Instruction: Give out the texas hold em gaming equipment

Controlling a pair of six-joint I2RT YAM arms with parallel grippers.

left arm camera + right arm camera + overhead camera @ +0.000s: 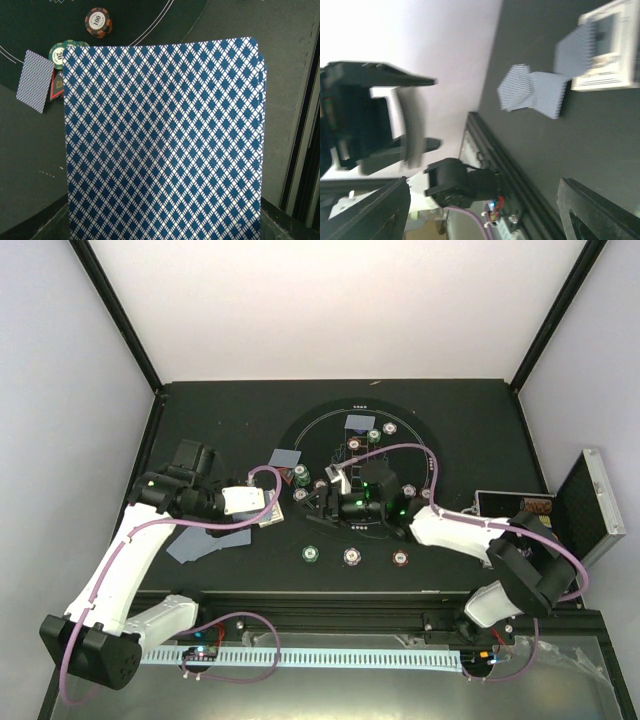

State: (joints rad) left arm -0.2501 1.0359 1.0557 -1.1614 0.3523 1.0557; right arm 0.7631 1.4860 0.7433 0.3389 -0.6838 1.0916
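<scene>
Card (165, 140) in left pincer (268, 512), patterned back up, long axis straight ahead.

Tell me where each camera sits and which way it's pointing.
Top external: above and behind, looking down on the table; left arm and right arm show.
Left wrist: on the left arm, facing the held card, a red-brown chip beyond; own fingers at the bottom corners.
Right wrist: tilted sideways, looking across the table; its open right gripper frames the bottom.
Shared: top and right wrist both see the fanned cards.
</scene>
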